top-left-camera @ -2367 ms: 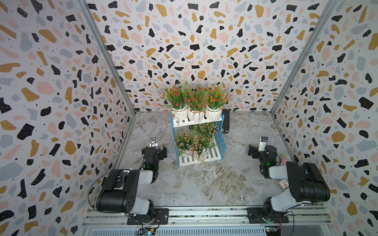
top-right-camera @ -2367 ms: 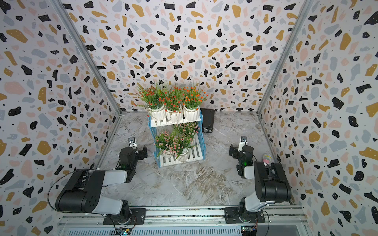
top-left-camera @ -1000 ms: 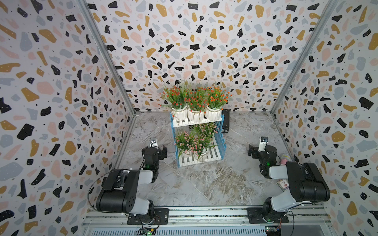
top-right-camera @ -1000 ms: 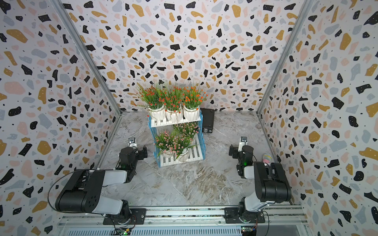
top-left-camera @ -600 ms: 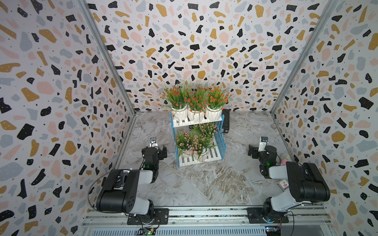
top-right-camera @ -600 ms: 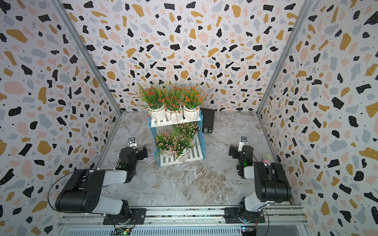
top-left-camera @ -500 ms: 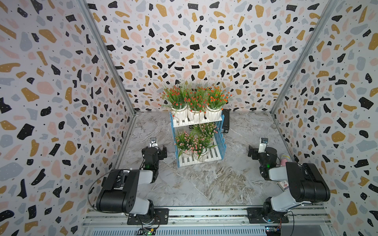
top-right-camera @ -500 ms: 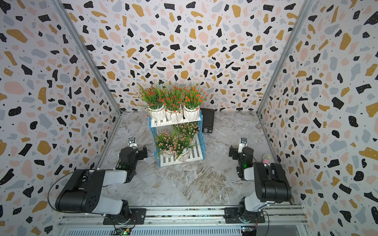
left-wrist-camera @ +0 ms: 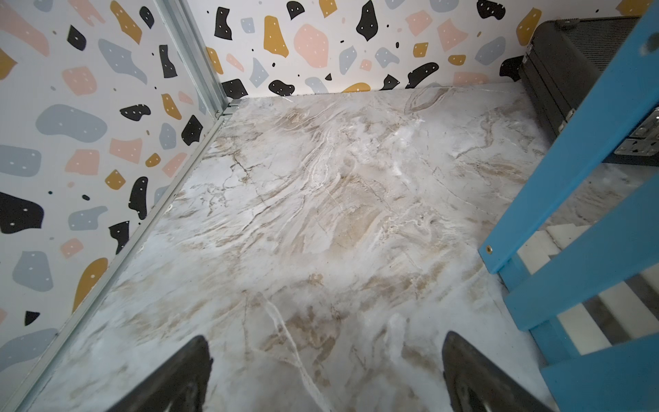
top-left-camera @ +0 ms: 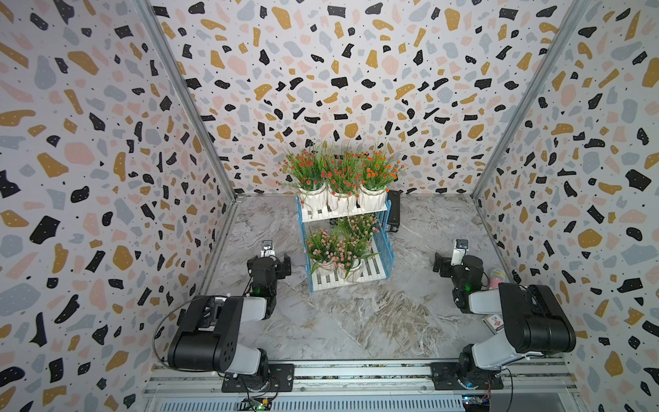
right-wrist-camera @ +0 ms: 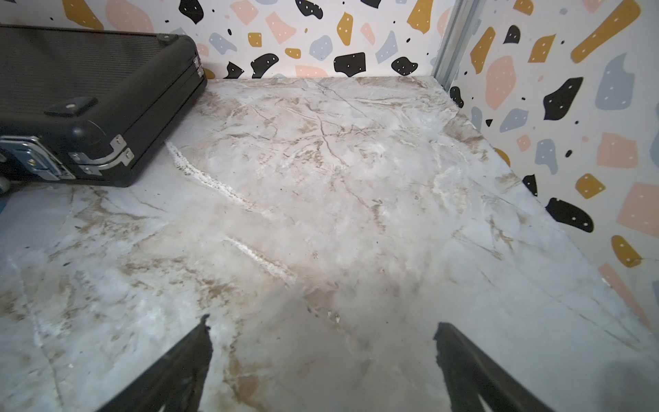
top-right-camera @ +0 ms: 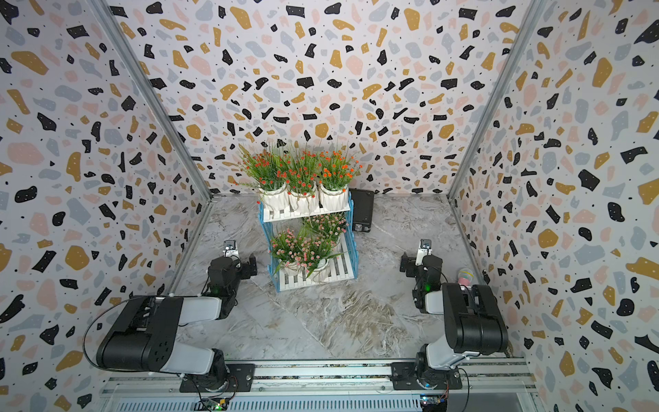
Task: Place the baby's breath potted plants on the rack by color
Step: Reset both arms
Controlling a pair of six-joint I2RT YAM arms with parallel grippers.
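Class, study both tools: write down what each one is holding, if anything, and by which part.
Nothing is held. The left tool and the right tool both stand open over the bare table, apart from the rack.

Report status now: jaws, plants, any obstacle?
Both jaws open, empty. Orange-red plants on rack top tier, pink plants on bottom tier. Black case behind rack, nothing blocking.

The rack (top-left-camera: pixel 387 246) stands just right of the left gripper (left-wrist-camera: pixel 324 339) and well left of the right gripper (right-wrist-camera: pixel 322 324). Upper plants (top-left-camera: pixel 342 174) sit on its top shelf and lower plants (top-left-camera: pixel 338 246) on its bottom shelf. The briefcase (top-left-camera: pixel 393 210) lies behind it.
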